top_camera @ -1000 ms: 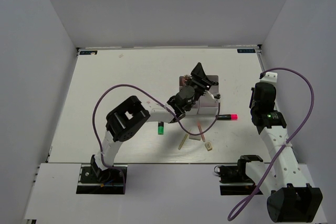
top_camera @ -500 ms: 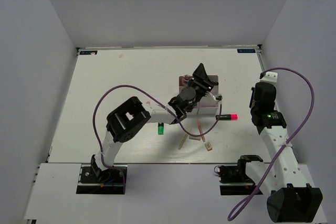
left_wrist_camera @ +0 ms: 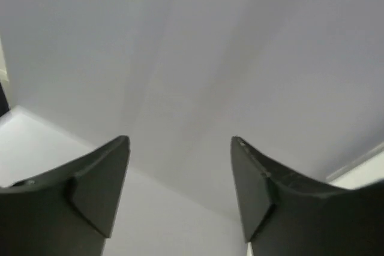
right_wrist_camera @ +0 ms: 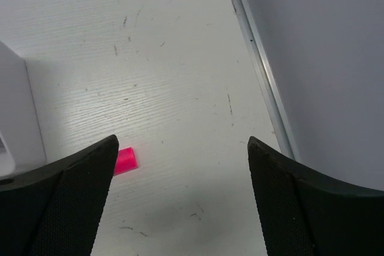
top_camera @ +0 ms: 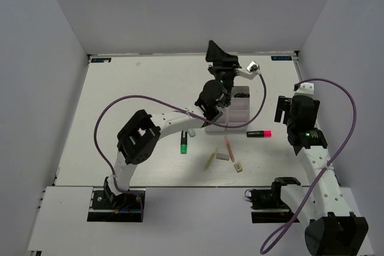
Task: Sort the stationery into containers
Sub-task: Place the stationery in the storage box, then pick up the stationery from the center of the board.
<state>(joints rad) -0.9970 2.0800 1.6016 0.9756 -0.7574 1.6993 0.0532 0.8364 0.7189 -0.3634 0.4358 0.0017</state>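
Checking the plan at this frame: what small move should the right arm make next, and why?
Probably bring the right gripper over the black-pink marker and lower it. Its jaws stand open and empty, and the marker lies loose on the table beside the bins.

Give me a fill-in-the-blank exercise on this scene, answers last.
The black-pink marker lies on the table, to the ___ of the bins.
The right gripper is ___.
The left gripper holds ___.
Missing words: right; open; nothing.
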